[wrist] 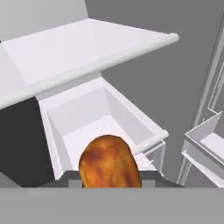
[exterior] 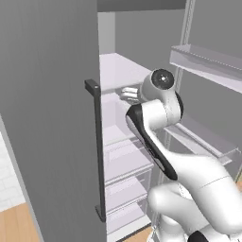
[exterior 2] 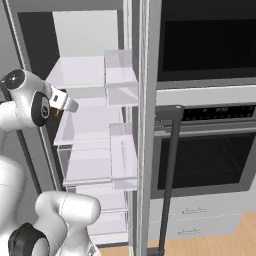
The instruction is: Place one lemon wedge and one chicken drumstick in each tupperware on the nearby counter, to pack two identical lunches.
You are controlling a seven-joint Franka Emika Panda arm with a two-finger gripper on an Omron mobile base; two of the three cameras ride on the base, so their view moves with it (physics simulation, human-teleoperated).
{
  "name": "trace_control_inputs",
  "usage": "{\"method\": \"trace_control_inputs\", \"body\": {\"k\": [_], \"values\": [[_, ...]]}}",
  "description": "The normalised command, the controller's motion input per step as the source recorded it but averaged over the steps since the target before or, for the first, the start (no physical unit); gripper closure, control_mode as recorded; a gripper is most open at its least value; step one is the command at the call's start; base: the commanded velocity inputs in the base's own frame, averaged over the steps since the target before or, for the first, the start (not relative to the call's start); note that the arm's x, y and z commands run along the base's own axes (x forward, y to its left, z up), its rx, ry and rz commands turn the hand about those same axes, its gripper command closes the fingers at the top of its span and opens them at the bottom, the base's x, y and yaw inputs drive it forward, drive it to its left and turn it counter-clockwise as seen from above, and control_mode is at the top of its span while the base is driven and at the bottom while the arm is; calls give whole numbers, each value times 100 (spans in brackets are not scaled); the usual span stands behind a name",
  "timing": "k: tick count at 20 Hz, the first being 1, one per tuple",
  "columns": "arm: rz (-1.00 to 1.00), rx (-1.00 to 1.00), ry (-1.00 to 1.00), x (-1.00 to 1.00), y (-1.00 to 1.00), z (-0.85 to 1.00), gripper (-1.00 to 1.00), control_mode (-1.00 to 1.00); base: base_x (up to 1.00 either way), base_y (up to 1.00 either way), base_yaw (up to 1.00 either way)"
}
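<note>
So the arm is reaching into the open fridge, and the whole thing comes down to where the chicken drumstick (wrist: 110,161) sits relative to the hand: in the hand view it's right at the bottom middle, dead ahead along the gripper's line and very close, its fat browned end bulging toward the camera. Its long axis looks like it runs roughly up and away along the view, though the lower end is cut off so I can't swear to it. The fingertips are hidden behind the meat, so I honestly can't tell whether the gripper (exterior 2: 64,104) is clamped on it or just closing around it. My guess is the pinch is underway. Behind the drumstick there's a clear drawer (wrist: 105,118) under a white shelf (wrist: 87,48). The right base view gives what the hand view can't: the hand poking in at mid-shelf height beside the door bins (exterior 2: 122,150), with a speck of orange near the fingers. The left base view shows mostly the wrist (exterior: 160,94) and the fridge door (exterior: 47,118), drumstick blocked.
</note>
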Motion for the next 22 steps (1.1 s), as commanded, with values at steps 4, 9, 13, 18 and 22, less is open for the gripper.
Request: {"method": "trace_control_inputs", "body": {"k": [4, 9, 13, 18, 22], "values": [[0, 0, 0, 0, 0, 0, 100, 100, -100, 0, -8], [0, 0, 0, 0, 0, 0, 100, 100, -100, 0, -27], [0, 0, 0, 0, 0, 0, 100, 100, -100, -21, -46], [0, 0, 0, 0, 0, 0, 100, 100, -56, -88, -50], [0, 0, 0, 0, 0, 0, 100, 100, 6, -100, -30]]}}
